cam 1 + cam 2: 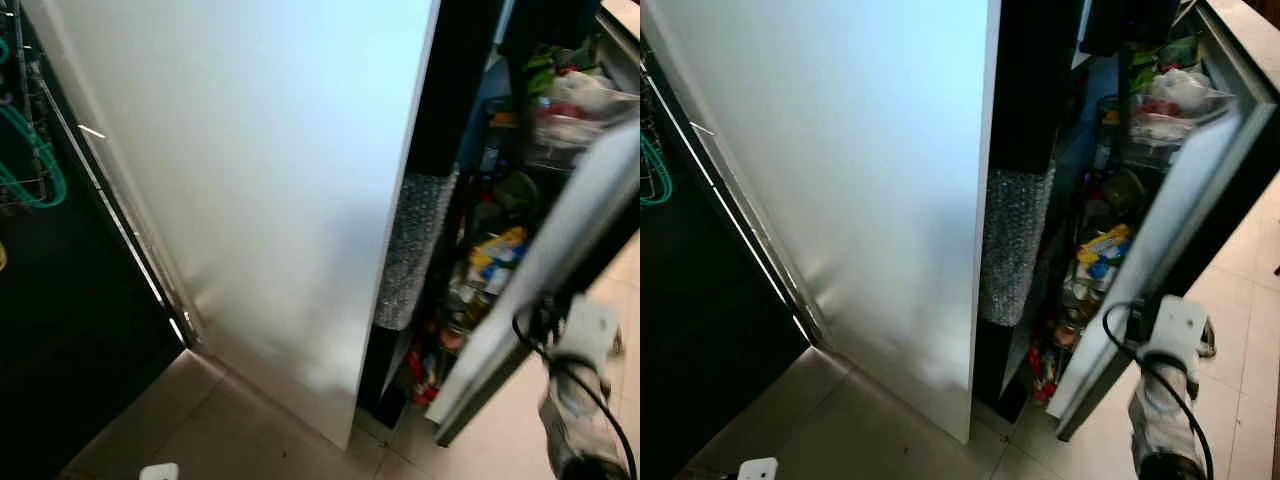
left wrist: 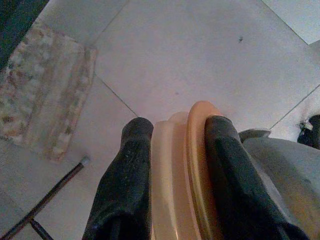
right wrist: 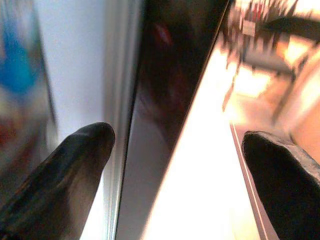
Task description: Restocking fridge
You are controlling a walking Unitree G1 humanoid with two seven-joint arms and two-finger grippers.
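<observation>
Fridge (image 1: 890,180) door (image 1: 1160,250) ajar — shelves packed with food, right hand (image 3: 180,165) spread wide astride its edge, left hand (image 2: 175,175) clamping orange-lidded tub (image 2: 177,170).

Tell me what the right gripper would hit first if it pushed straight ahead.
Most likely the edge of the open fridge door: the right gripper has its fingers spread on either side of it. Depth is unclear in the blur.

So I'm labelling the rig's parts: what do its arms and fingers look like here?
The right arm is silver-grey with a white boxy block at the wrist and a black cable looping along it. Both grippers have two thick, matte black fingers with rounded tips: left fingers, right fingers.
</observation>
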